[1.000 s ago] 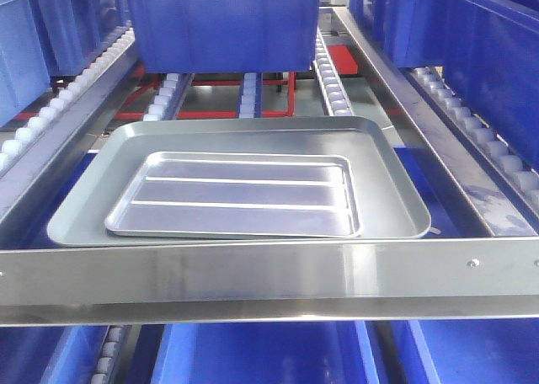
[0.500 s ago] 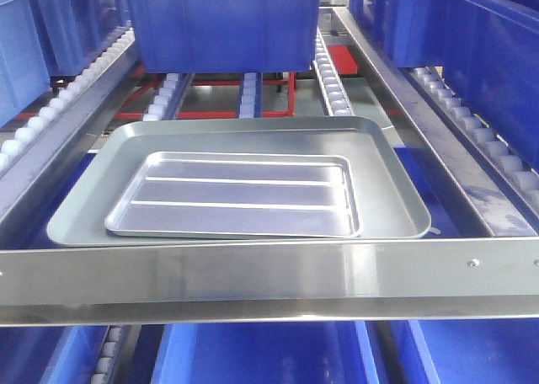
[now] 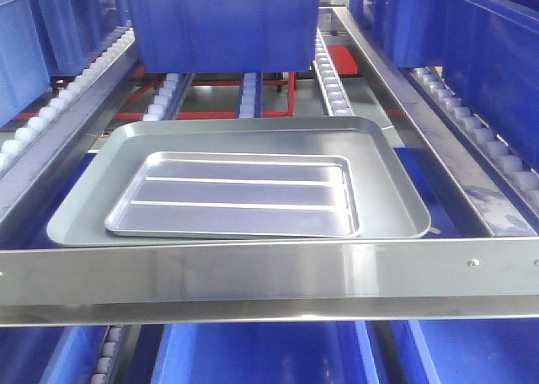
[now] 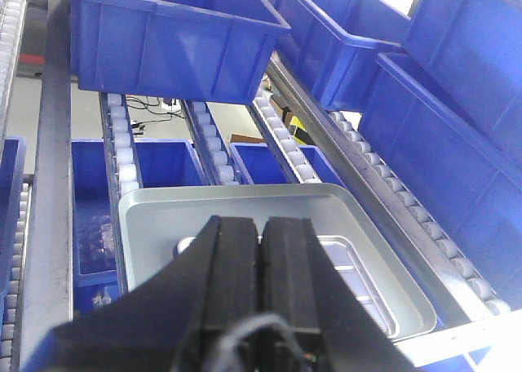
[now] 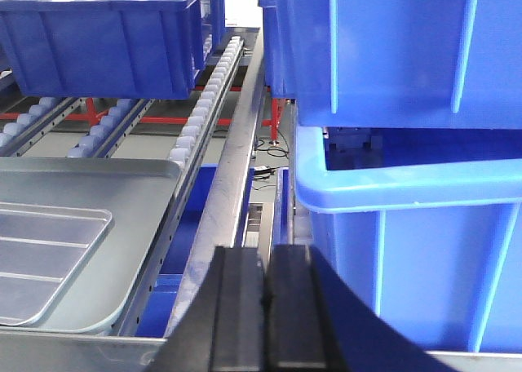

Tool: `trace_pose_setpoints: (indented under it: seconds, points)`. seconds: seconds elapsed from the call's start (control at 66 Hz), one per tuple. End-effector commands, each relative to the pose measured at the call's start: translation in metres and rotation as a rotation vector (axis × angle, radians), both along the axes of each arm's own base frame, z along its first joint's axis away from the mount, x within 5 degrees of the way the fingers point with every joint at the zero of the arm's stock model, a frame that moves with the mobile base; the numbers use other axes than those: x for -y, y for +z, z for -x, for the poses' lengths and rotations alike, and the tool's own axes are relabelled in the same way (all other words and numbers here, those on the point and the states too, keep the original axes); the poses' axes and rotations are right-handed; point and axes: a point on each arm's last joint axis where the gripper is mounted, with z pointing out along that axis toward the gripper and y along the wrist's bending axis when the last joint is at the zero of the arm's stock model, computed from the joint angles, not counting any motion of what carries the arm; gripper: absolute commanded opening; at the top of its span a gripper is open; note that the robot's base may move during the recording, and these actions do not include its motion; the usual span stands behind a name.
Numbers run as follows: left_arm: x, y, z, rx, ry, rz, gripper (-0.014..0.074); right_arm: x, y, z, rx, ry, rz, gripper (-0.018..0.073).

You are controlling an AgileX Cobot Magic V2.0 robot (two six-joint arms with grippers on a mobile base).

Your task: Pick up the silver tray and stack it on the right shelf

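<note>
Silver tray [image 3: 240,194] lies flat inside the larger grey tray [image 3: 396,190], toward the middle of that tray's front edge — its two raised ridges run side to side. Both rest on the roller shelf [image 3: 269,274], the grey tray's front rim just behind the wide polished front bar. A blue bin [image 3: 221,22] sits further back on the same rollers, well apart from the trays.

Neither arm touches anything. The left gripper [image 4: 261,258] hangs in front of the shelf, short of the trays, with its black pads pressed together, holding nothing. The right gripper [image 5: 265,294] hovers in front of the shelf, facing the steel side rail beside a stack of blue bins [image 5: 408,143] — its pads look nearly together, also empty.

By my reading, the task stands at the approach: the grasp is not yet made. The next move calls for a gripper to part its pads, reach forward to the silver tray's low rim and pinch only that rim, not the grey tray beneath.
</note>
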Motion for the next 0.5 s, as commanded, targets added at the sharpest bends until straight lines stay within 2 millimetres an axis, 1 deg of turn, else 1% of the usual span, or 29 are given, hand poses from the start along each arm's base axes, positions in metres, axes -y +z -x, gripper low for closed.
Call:
trace_pose_setpoints:
  seconds: [0.0,0.212,0.364,0.485]
  points:
    - [0.003,0.016,0.003,0.087,-0.044,0.043,-0.0093,0.000,0.010,0.002,0.114,-0.003,0.004,0.0057]
    - [0.003,0.015,0.003,0.086,-0.044,0.042,-0.0093,0.000,0.010,0.002,0.114,-0.003,0.004,0.0057]
    - [0.002,0.010,0.003,0.084,-0.042,0.036,-0.0093,0.000,0.010,0.002,0.114,-0.003,0.004,0.0057]
    - [-0.007,0.001,0.015,0.185,-0.010,-0.079,-0.0093,0.000,0.010,0.002,0.114,-0.004,0.004,0.0057]
